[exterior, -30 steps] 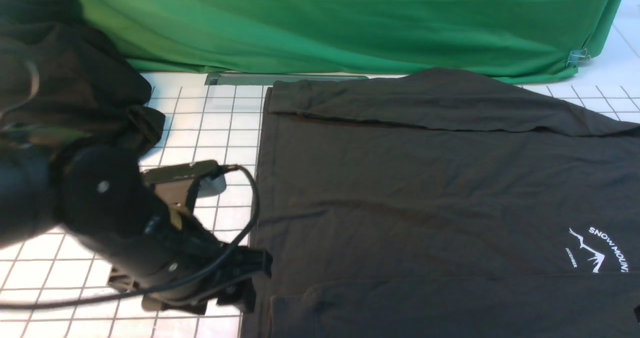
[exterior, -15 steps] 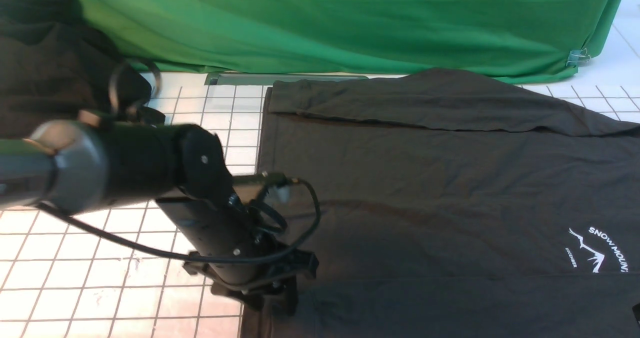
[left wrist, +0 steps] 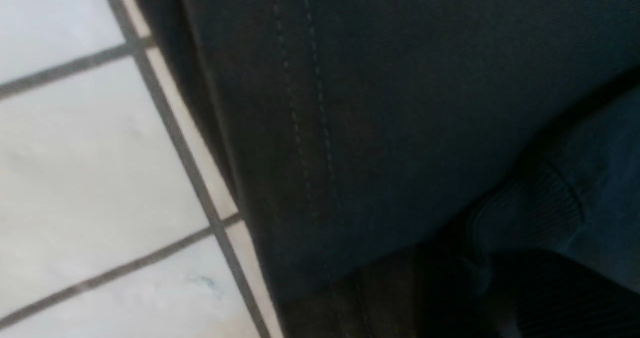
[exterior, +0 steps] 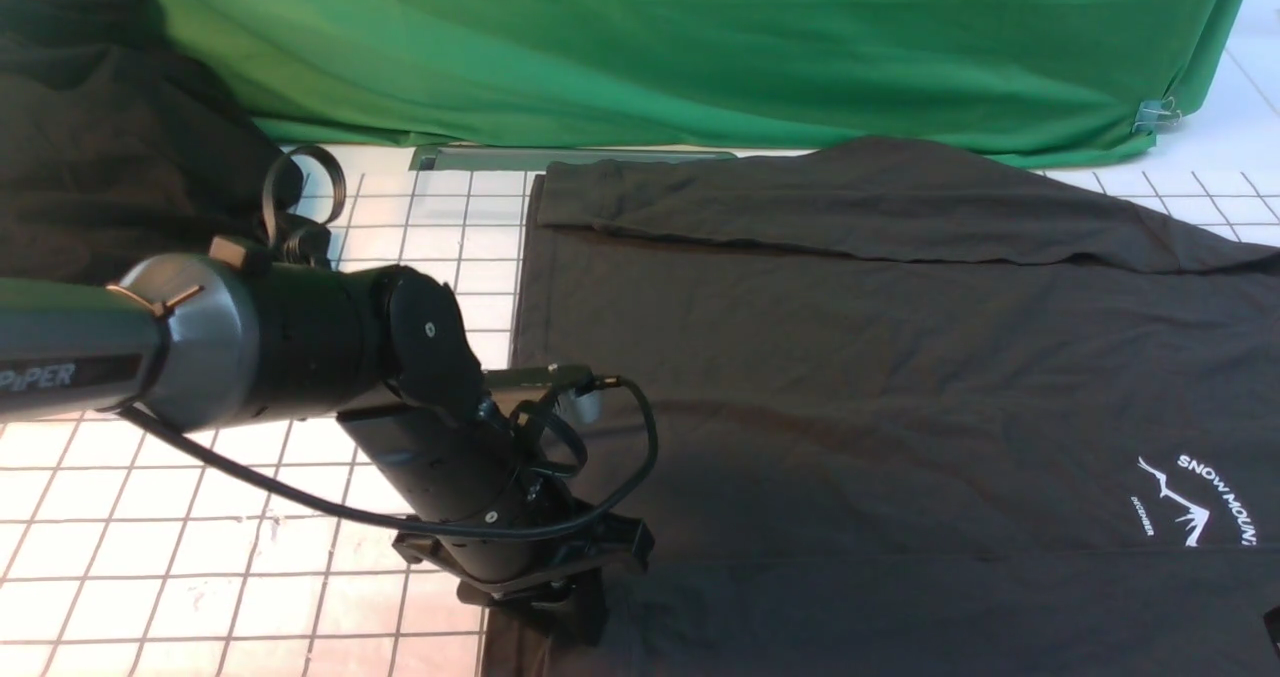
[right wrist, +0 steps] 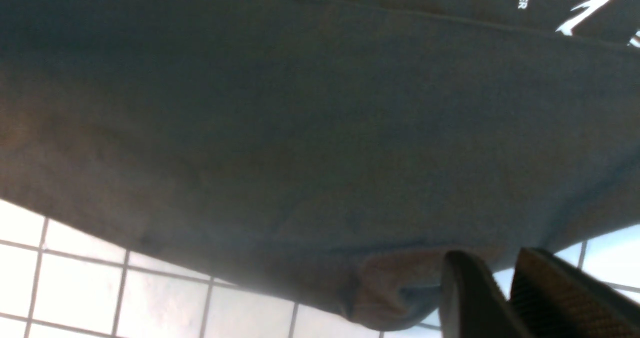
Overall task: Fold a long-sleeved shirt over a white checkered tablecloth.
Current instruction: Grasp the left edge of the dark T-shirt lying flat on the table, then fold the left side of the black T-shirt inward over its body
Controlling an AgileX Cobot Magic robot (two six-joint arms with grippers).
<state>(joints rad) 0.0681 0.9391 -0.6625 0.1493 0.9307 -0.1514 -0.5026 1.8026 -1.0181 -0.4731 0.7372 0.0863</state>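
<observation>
the large charcoal-black knit long-sleeved shirt (exterior: 880, 377) lies flat on the white checkered tablecloth (exterior: 200, 557), sleeves laid in over the body and its white mountain logo (exterior: 1195, 502) toward my right. my left gripper (exterior: 562, 617) is down at the near left corner, on the hem just beside the ribbed cuff (left wrist: 530, 213). its jaws are lost against the dark cloth, so i cannot tell whether they are wide or closed. my right gripper (right wrist: 492, 258) shows a narrow gap, tips well above the shirt's near edge, and i cannot tell if cloth sits between them. the step, as i judge it, is pinching the near left corner with my left gripper. to do it well i should take hem and sleeve layers together, bite deep enough not to slip, and lift that corner evenly so the fold lands straight.
</observation>
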